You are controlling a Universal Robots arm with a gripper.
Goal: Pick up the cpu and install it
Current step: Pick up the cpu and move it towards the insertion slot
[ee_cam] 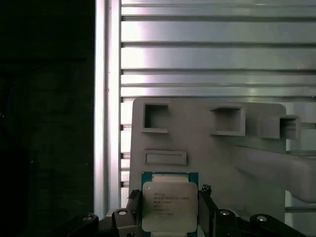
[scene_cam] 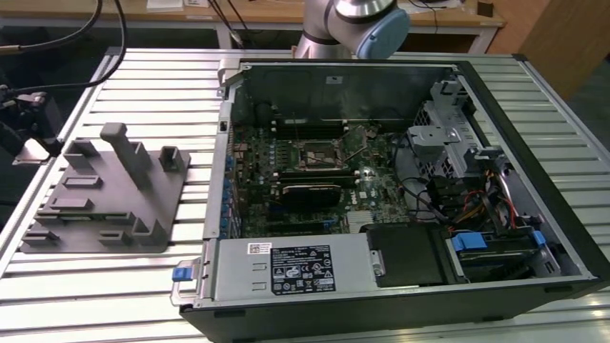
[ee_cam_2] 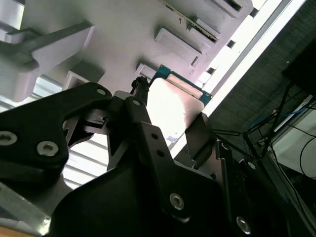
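The cpu (ee_cam: pixel 169 205), a small square chip with a silvery top plate and a green rim, sits between my gripper's (ee_cam: pixel 169 217) two black fingers (ee_cam: pixel 132 205) in both wrist views. The fingers press on opposite edges of the cpu (ee_cam_2: pixel 173 106), so the gripper (ee_cam_2: pixel 170 106) is shut on it. The chip is over the near end of the grey plastic fixture block (ee_cam: pixel 207 148); whether it is touching the block I cannot tell. In the exterior view the gripper's dark body (scene_cam: pixel 28 132) is at the exterior view's left edge, beside the fixture block (scene_cam: pixel 105 196). The motherboard's socket (scene_cam: pixel 319 153) lies inside the open computer case.
The open computer case (scene_cam: pixel 533 143) fills the exterior view's right half, with a power supply (scene_cam: pixel 296 268), cables and a drive cage. The fixture block has upright posts (scene_cam: pixel 124 153). Everything rests on a slatted metal table (scene_cam: pixel 124 286). The table's edge (ee_cam: pixel 101 123) runs close to the fixture.
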